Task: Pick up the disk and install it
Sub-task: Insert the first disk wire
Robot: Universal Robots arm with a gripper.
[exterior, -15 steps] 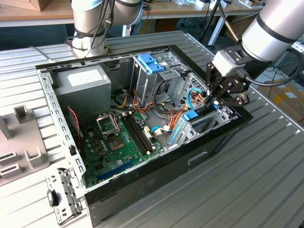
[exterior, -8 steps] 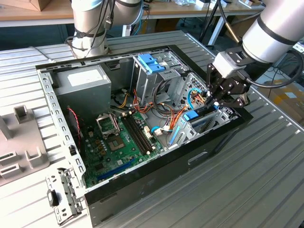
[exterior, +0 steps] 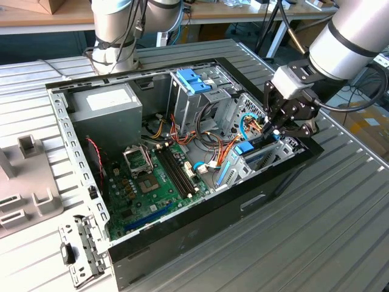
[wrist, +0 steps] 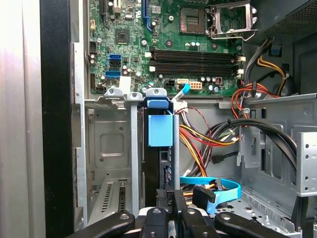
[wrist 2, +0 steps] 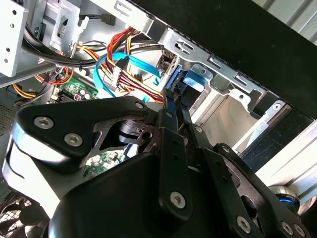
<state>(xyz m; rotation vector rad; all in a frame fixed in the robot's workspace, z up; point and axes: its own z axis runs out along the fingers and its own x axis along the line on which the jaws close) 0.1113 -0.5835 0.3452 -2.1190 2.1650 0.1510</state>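
Pincer [wrist 2: 174, 94] pinched narrow on the disk [wrist: 161, 163] standing edgewise in its bay; exterior view adds the power supply [exterior: 109, 103] at ten o'clock.

disk [wrist: 159, 148] stands on edge in the drive bay slot beside the motherboard, dark body, blue rail/tab at its end, mostly sunk in the cage

Ribbed grey metal table [exterior: 340, 231] fills the foreground. A wooden bench [exterior: 42, 15] runs along its far edge, with a cardboard box on top.
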